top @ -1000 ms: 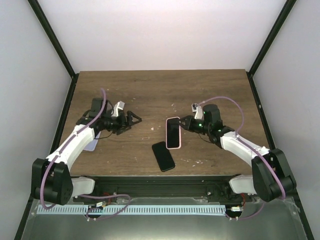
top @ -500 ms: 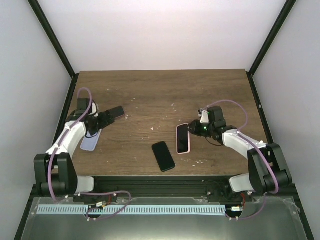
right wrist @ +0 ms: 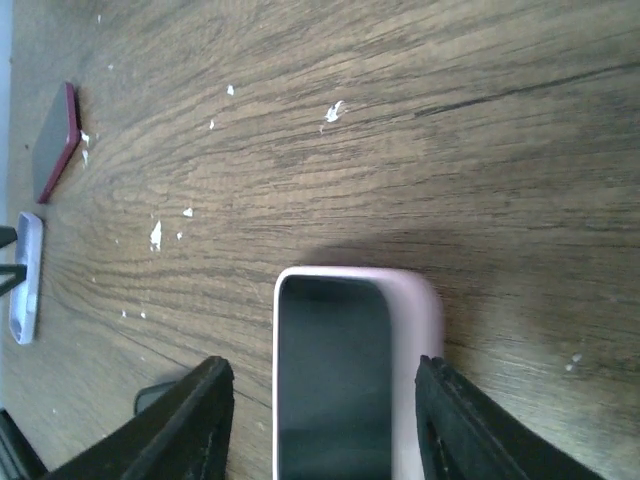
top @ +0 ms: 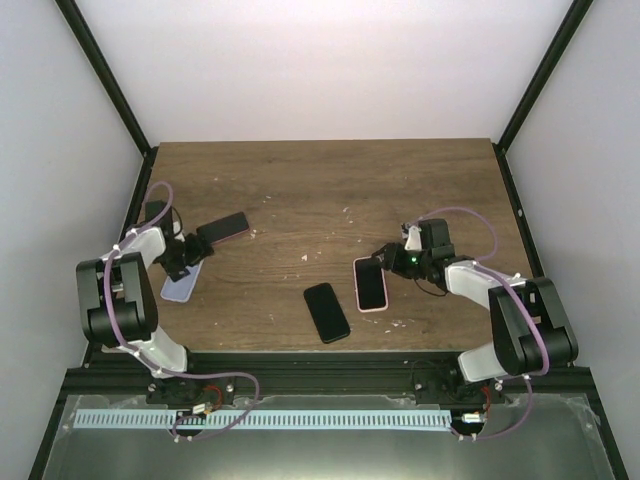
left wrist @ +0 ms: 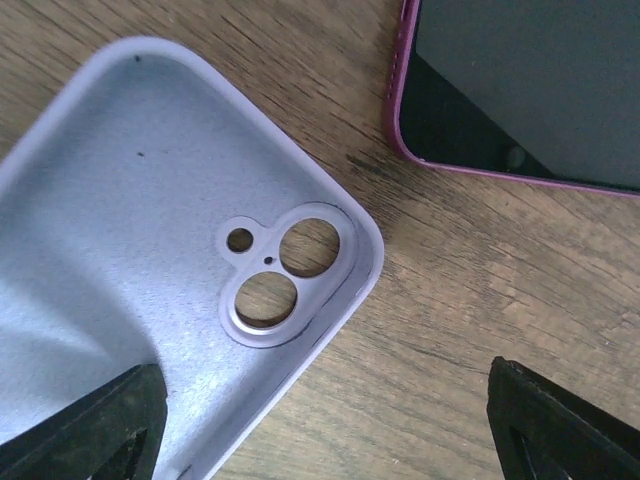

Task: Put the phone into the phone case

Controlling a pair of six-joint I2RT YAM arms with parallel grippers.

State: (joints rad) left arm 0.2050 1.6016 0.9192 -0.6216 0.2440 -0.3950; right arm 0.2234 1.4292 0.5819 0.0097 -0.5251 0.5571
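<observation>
Phone (top: pixel 370 285) lies screen up inside a pink case (right wrist: pixel 418 330), flat on the wooden table (top: pixel 320 180), right of centre in the top view.

Right gripper (right wrist: pixel 322 370) straddles the case with its jaws parted and not clamping, wood visible between one finger (right wrist: pixel 190 420) and the rim. Bare black phone (top: pixel 327 312) lies just left, apart. At frame left, the left gripper (left wrist: pixel 322 370) hangs spread wide and empty over a lilac case (left wrist: pixel 130 250), camera cutouts showing. A maroon phone (left wrist: pixel 530 80) lies beside it, not touching.

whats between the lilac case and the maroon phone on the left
Only bare table wood; the left wrist view shows the lilac case and maroon phone apart.
</observation>
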